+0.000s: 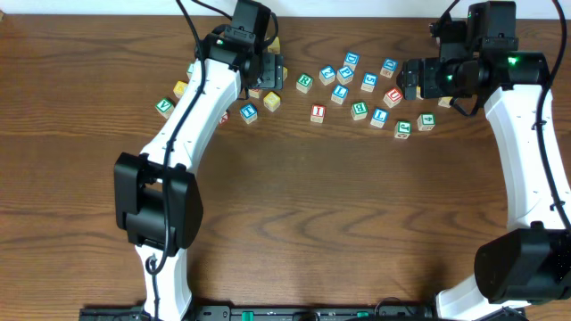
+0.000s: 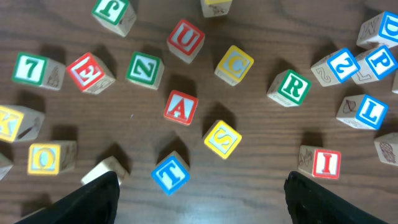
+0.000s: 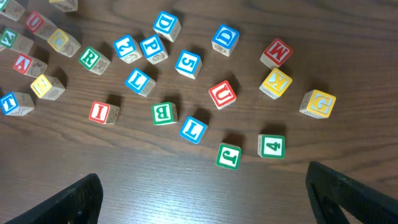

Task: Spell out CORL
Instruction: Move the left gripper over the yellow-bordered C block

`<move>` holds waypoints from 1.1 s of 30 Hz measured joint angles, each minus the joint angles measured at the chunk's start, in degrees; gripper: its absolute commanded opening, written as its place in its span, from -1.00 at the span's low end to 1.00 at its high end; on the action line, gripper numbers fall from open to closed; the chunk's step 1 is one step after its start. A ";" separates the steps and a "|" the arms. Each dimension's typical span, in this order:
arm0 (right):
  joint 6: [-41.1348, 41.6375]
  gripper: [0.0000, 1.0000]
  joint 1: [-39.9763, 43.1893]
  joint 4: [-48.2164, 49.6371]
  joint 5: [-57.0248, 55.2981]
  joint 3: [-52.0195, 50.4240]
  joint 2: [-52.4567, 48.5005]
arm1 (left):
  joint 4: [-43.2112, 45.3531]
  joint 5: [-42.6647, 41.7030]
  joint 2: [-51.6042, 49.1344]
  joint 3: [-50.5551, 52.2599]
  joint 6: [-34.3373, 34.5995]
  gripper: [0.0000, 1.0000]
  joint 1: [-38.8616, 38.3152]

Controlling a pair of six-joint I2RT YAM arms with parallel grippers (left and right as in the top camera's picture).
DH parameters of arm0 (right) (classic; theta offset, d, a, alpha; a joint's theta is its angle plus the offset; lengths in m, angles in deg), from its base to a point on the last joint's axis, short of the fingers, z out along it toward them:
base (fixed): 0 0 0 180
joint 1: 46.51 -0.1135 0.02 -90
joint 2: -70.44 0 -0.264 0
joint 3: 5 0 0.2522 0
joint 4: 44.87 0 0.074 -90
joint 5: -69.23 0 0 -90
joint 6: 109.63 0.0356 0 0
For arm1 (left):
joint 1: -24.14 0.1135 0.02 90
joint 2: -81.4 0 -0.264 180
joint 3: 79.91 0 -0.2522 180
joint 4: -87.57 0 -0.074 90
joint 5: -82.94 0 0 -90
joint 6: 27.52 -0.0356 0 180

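Lettered wooden blocks lie scattered on the brown table. In the left wrist view I see a yellow C block [image 2: 234,64], a green R block [image 2: 290,87], a blue L block [image 2: 367,112] and a yellow O block [image 2: 45,157]. My left gripper [image 2: 199,202] is open and empty, hovering above the table near a blue T block [image 2: 170,173]. The right wrist view shows the green R block [image 3: 91,58] and two blue L blocks [image 3: 138,81] [image 3: 194,129]. My right gripper [image 3: 202,199] is open and empty, above bare wood near a green J block [image 3: 228,155].
Other blocks surround these: red A [image 2: 181,107], yellow S [image 2: 222,138], red I [image 2: 323,163], red U [image 3: 222,94], green B [image 3: 163,112], green 4 [image 3: 272,146]. In the overhead view the blocks sit along the far side of the table [image 1: 294,205].
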State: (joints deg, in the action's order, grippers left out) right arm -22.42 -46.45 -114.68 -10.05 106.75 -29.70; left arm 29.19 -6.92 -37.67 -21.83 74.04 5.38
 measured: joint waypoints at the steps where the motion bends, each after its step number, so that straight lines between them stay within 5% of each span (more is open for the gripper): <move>1: 0.00 0.99 0.00 0.00 0.00 0.00 0.00 | 0.44 0.00 -0.39 -0.15 -0.26 0.68 0.00; 18: 0.00 0.98 0.00 -0.02 0.00 0.00 0.00 | 9.57 -2.08 -5.97 -1.70 -17.51 0.67 0.00; 33: 0.00 0.99 0.00 -0.04 0.00 0.00 0.00 | 16.96 -3.72 -14.01 -1.70 -19.32 0.63 -0.17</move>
State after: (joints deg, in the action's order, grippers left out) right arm -22.42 -46.45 -114.72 -10.05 106.75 -29.70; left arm 46.15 -10.64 -51.68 -23.54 54.71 5.20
